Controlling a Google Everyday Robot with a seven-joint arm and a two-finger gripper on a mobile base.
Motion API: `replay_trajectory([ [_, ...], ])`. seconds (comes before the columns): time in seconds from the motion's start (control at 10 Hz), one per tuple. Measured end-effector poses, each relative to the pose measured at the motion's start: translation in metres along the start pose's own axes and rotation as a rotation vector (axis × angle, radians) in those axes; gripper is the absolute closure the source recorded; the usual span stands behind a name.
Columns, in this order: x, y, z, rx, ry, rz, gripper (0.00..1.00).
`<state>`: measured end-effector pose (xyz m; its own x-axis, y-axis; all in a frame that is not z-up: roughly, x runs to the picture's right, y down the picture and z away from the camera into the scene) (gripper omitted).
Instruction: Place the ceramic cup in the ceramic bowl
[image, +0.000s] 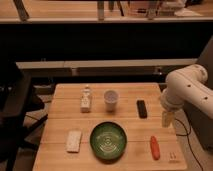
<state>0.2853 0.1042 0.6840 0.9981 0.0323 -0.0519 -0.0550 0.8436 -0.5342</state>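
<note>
The white ceramic cup (111, 100) stands upright on the wooden table (125, 97), towards the back middle. The dark green ceramic bowl (108, 140) with pale rings sits at the front middle, just in front of the cup and apart from it. My gripper (167, 120) hangs at the end of the white arm by the table's right edge, well to the right of both cup and bowl, and holds nothing that I can see.
A small clear bottle with a white label (86, 98) stands left of the cup. A black oblong object (142, 108) lies right of the cup. A white block (74, 140) lies left of the bowl, a red-orange object (154, 147) right of it.
</note>
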Motion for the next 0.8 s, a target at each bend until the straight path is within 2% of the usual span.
replay_trajectory([
  [0.3,0.0,0.0,0.0,0.0,0.0,0.0,0.2],
  [0.4,-0.002,-0.005,0.0,0.011,0.009,-0.013,0.2],
  [0.7,-0.033,-0.035,0.003,0.04,0.016,-0.096,0.2],
  [0.8,-0.037,-0.041,0.004,0.045,0.02,-0.111,0.2],
])
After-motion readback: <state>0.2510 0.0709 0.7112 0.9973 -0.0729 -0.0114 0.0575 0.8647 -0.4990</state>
